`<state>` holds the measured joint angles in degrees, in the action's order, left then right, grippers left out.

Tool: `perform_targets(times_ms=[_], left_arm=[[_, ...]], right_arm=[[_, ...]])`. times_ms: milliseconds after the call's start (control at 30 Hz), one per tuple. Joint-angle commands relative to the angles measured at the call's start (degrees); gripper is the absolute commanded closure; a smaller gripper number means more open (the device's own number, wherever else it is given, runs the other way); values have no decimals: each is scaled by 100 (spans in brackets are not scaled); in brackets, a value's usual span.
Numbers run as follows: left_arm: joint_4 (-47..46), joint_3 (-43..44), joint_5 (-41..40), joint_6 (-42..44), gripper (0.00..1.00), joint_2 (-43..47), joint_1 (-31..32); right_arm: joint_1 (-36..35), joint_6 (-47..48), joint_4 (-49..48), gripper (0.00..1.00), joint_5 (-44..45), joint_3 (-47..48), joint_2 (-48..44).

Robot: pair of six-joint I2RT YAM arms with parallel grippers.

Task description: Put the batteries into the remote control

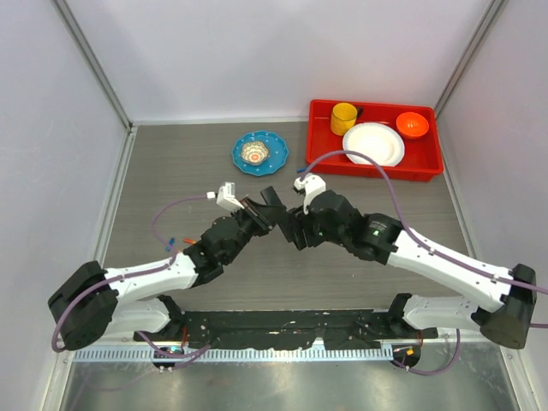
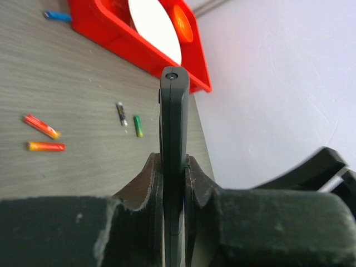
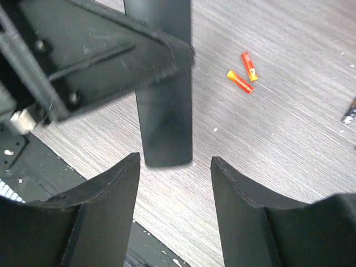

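the left gripper (image 2: 173,167) has its jaws pressed onto the remote control (image 2: 173,117), pinching the slim black bar by its flat faces near one end. in the left wrist view it shows edge-on and rises straight up the middle of the frame, lifted off the table (image 2: 83,83). in the right wrist view the same bar comes down from the top of the frame. its free end stops just ahead of the right gripper (image 3: 175,167), a little left of the centre of the gap. those jaws stand spread with nothing between them and do not touch the bar. the bar's long axis lines up with the gap, so i judge the right arm has just let go of the free end and is backing away — it is the only free arm and sits right beside the bar. whether the battery bay is open cannot be told.

counts:
- one remote control
- two orange-red batteries (image 3: 240,81), close together on the table at the upper right of the right wrist frame, well apart from both sets of jaws
- one dark battery (image 2: 120,113) and one green battery (image 2: 137,126), side by side near the middle of the left wrist frame
- one small blue item (image 2: 57,16) at that frame's upper left — too small to name
- one red tray (image 2: 144,61) beyond them, carrying a white plate (image 2: 156,28) and an orange bowl (image 2: 182,25)
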<state>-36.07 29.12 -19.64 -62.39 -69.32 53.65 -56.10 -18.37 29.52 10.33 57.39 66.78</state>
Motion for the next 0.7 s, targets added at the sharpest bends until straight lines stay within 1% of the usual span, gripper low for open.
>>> perform_targets(times_ms=[0,100,133,167,200,267,300,333,367,400,433,500,533,600,633,667], left_arm=[[-119,-170,-269,289,100,523,-346],[-145,-249,-164,359,100,700,-565],[-206,-293,-111,377,100,796,-688],[-320,-354,-58,377,100,832,-732],[-704,-520,64,368,100,858,-794],[-1110,-705,223,324,100,903,-961],[-1460,-863,380,298,100,903,-1022],[-1655,-943,469,228,100,903,-1136],[-1857,-1031,531,201,100,868,-1181],[-2277,-1188,583,166,100,850,-1225],[-2499,-1268,697,114,100,824,-1269],[-3034,-1417,803,87,100,727,-1287],[-3168,-1436,908,78,100,692,-1304],[-3387,-1427,1032,69,100,622,-1304],[-3450,-1410,1084,78,100,613,-1304],[-3502,-1383,1224,95,100,604,-1313]], right_arm=[[-7,44,502,39,110,633,-613],[-7,-61,485,31,-118,590,-859],[-7,-140,337,29,-127,529,-921],[-7,-227,214,26,-93,441,-991],[-7,-428,73,24,47,179,-1140],[-7,-859,-567,20,311,-217,-1325],[-7,-1270,-848,20,460,-706,-1439],[2,-1448,-1565,20,479,-990,-1692],[2,-1641,-1902,20,531,-1245,-1808],[11,-1904,-2202,20,593,-1656,-1914],[37,-2290,-2692,20,593,-1817,-2054],[169,-2513,-3178,17,261,-2090,-2073],[195,-2792,-3467,16,68,-2143,-2038],[283,-2996,-3794,15,-179,-2327,-1977],[318,-3241,-4204,15,-450,-2415,-1941],[440,-3365,-4409,14,-618,-2503,-1871]])
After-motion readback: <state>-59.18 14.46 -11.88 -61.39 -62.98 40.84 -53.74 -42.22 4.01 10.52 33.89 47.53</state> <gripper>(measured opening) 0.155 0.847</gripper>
